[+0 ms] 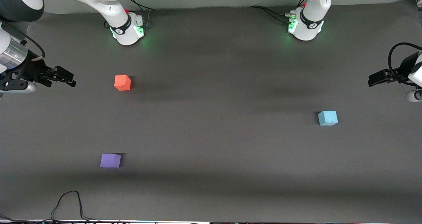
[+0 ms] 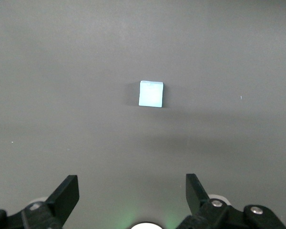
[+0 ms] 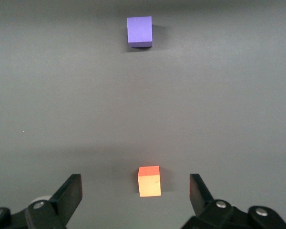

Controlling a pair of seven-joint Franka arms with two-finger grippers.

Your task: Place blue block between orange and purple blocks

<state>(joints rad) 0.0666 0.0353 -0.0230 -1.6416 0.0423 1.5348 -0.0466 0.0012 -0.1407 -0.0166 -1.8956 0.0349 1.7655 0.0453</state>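
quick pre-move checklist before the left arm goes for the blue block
1. Blue block free on the table, nothing touching it: ok.
2. Left gripper open and empty, up over the left arm's end of the table: ok.
3. Blue block in the left wrist view: ok.
4. Gap between orange block and purple block free for one cube: ok.
5. Right gripper open, empty, waiting off the gap: ok.
6. Cable at the near edge away from the blocks: ok.

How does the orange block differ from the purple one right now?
The orange block is orange-red; the purple block is violet. The orange block lies farther from the front camera, the purple block nearer. Both are small matte cubes of equal size, untouched, toward the right arm's end of the table.
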